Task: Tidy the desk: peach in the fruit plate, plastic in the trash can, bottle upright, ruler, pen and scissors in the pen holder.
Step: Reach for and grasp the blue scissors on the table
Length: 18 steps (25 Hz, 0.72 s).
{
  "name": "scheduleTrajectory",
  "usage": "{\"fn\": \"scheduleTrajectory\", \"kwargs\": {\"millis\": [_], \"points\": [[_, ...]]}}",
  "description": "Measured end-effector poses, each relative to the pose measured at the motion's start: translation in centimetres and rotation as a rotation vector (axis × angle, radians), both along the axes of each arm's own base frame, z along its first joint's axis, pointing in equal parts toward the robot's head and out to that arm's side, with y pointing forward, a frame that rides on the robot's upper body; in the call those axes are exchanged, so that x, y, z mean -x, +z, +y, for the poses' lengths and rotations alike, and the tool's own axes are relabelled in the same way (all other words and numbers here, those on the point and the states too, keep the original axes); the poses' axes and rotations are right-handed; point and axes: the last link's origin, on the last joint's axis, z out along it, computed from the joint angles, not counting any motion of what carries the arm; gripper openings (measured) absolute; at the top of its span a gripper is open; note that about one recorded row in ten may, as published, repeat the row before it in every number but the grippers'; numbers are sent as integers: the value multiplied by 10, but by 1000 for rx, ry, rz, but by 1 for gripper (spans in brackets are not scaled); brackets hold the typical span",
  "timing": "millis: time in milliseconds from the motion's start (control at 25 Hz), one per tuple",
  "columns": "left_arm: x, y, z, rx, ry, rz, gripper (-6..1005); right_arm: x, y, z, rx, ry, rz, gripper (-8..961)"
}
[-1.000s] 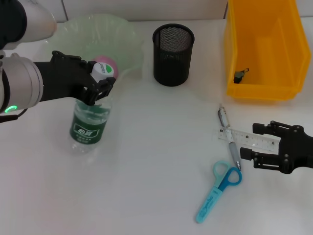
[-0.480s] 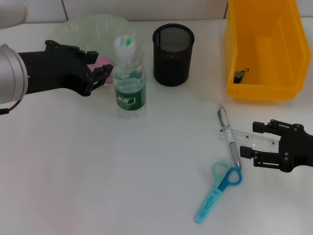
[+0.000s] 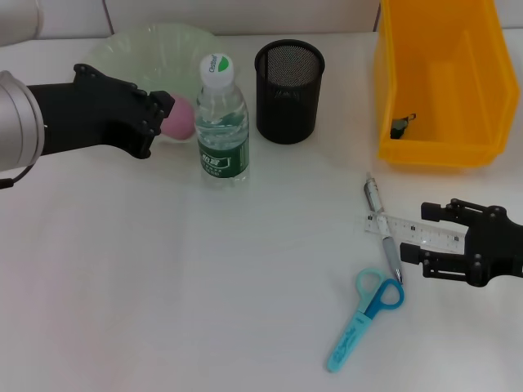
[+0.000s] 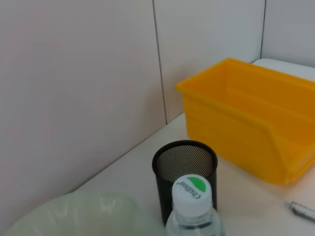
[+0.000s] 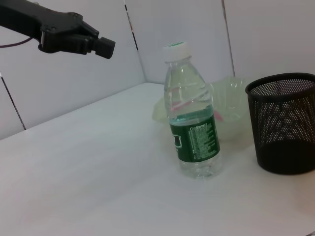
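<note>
Nearest on the white bench point(image 3: 204, 286) lie the light blue scissors point(image 3: 364, 319), the silver pen point(image 3: 384, 233) and, crossing it, the clear ruler point(image 3: 413, 233). The right gripper point(image 3: 425, 237) hovers with fingers spread at the ruler's far end, grasping nothing. Farther back, the bottle point(image 3: 221, 122) stands upright, white cap on top, green label around clear plastic. The left gripper point(image 3: 160, 122) hangs nearly shut just beside it, touching nothing. The pink peach point(image 3: 181, 121) sits in the pale green fruit plate point(image 3: 143, 51). The black mesh pen holder point(image 3: 289, 79) looks empty. The yellow trash can point(image 3: 441, 77) holds a small dark scrap point(image 3: 401, 125).
</note>
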Motion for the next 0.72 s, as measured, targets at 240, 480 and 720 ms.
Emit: {"fn": "scheduleTrajectory", "kwargs": {"millis": [240,480,720], "points": [[-10,-3,-6,37,-101,-28,19,1,4,3,-7,-14,4,817],[-17,-22,-20,154,-345,-193,-2,4,16,8,-5,-49,-6,816],[6,-51,-21,250,-416,-321,15,12,32,12,31,-92,-49,816]]}}
